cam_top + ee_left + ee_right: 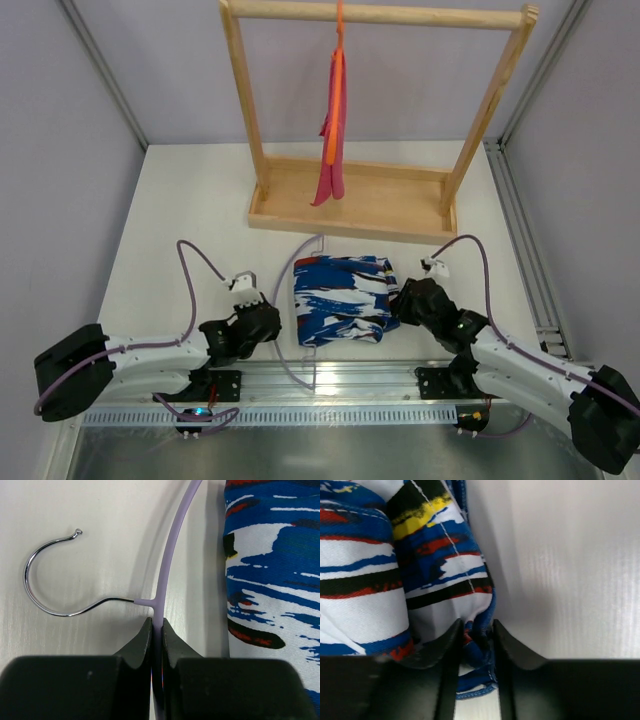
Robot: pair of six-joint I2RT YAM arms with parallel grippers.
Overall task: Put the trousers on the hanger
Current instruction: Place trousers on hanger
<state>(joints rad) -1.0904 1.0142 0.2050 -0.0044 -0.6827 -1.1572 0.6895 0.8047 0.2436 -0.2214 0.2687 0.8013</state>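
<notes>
We see the trousers (343,298) lying folded on the surface (190,200) just in front of the wooden rack (400,205). The lilac hanger (157,601) lies flat on that surface, also in front of the rack, just beside the cloth's left edge. Our left fingers (142,642) are clamped shut on the hanger's bar just below its silver hook (122,599), while our right fingers (450,647) pinch a fold at the trousers' right edge.

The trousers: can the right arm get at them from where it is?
Yes, it seems so: the right gripper sits at the edge of the trousers, a fold of cloth between its fingers, and nothing is in the way.
</notes>
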